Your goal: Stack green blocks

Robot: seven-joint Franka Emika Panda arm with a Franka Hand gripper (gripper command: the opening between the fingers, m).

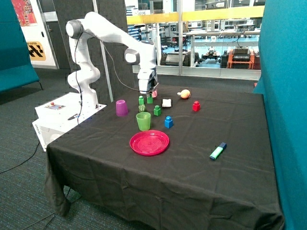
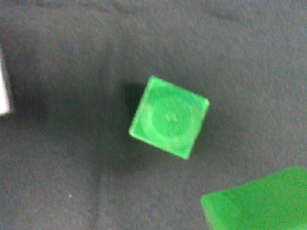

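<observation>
Two small green blocks stand on the black cloth: one (image 1: 141, 100) next to the purple cup, and one (image 1: 157, 110) nearer the blue block; a third is held in my gripper. All three are apart and none is stacked. The gripper holds the third block clear above the cloth. In the wrist view one green block (image 2: 169, 117) shows from above with its round stud, on the cloth. A corner of a second green block (image 2: 259, 201) looks larger and closer. The gripper itself does not show in the wrist view.
Near the blocks are a translucent green cup (image 1: 143, 120), a purple cup (image 1: 122, 108), a blue block (image 1: 168, 121), a red block (image 1: 195, 106), a white object (image 1: 166, 102) and a peach-coloured object (image 1: 184, 94). A red plate (image 1: 149, 142) and a marker (image 1: 218, 151) lie nearer the front edge.
</observation>
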